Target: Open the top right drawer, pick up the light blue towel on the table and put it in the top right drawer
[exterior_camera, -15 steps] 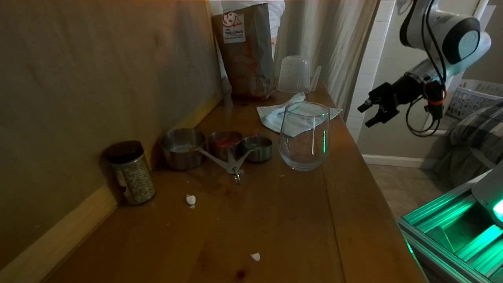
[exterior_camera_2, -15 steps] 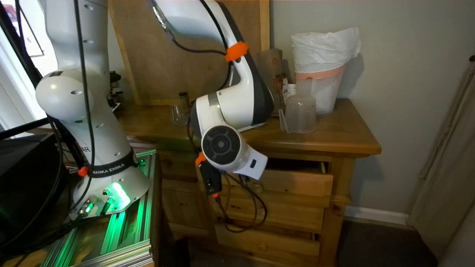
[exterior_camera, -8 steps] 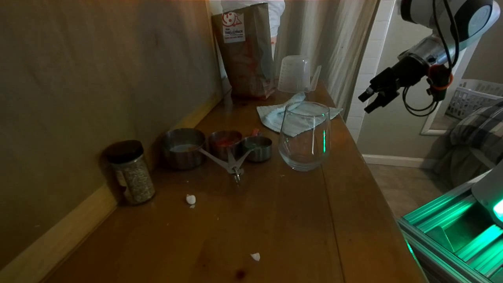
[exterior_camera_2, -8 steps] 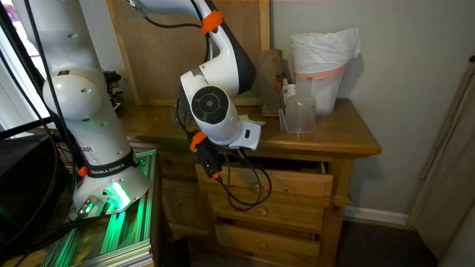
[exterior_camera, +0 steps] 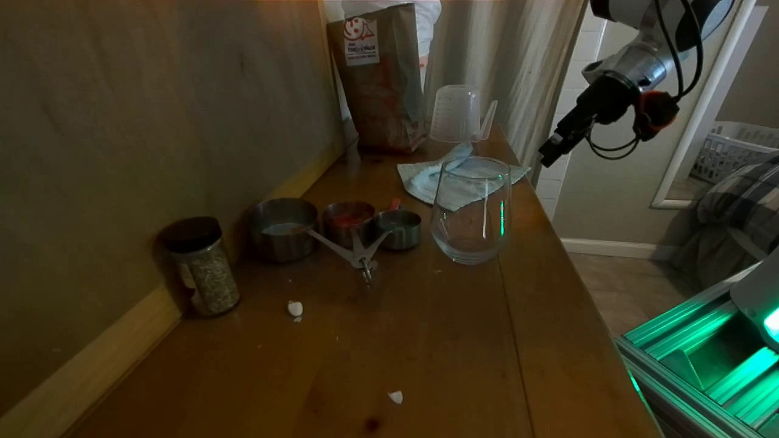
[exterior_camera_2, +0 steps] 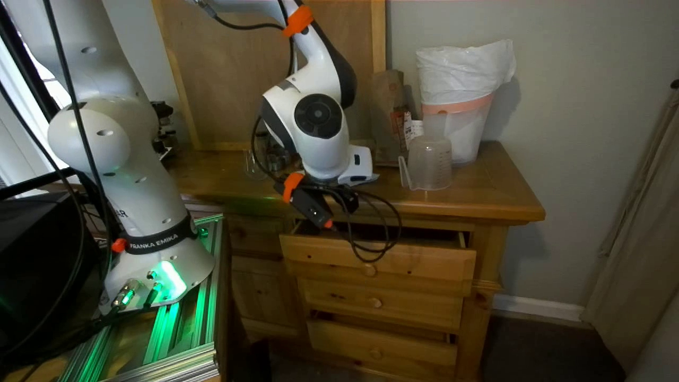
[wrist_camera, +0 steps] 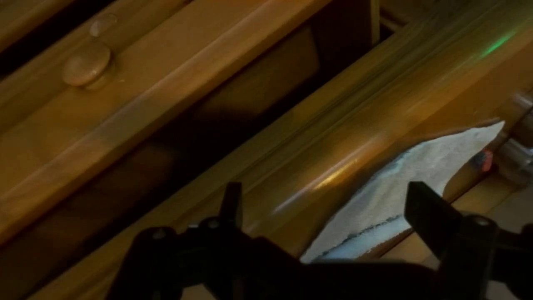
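Note:
The light blue towel (exterior_camera: 423, 181) lies crumpled on the wooden table (exterior_camera: 438, 340), behind the glass in an exterior view. In an exterior view only a sliver of towel (exterior_camera_2: 368, 178) shows beside the arm. The top right drawer (exterior_camera_2: 419, 262) stands partly open; its front (wrist_camera: 145, 73) and dark inside also show in the wrist view. My gripper (exterior_camera: 551, 152) is in the air off the table's front edge, tilted down towards the towel. In the wrist view my gripper (wrist_camera: 324, 191) is open and empty, with the towel (wrist_camera: 387, 187) below and beyond its fingers.
A clear glass (exterior_camera: 471, 213) stands right by the towel. Metal measuring cups (exterior_camera: 283, 231) and a spice jar (exterior_camera: 204, 267) stand along the back. A paper bag (exterior_camera: 386, 85), a plastic jug (exterior_camera: 456, 115) and a lined bin (exterior_camera_2: 459, 124) stand at the far end. The bottom drawer (exterior_camera_2: 382, 350) is ajar.
My gripper has risen, shifted a little towards the table and turned, so its fingers overlap in an exterior view. The towel and the drawer have not moved.

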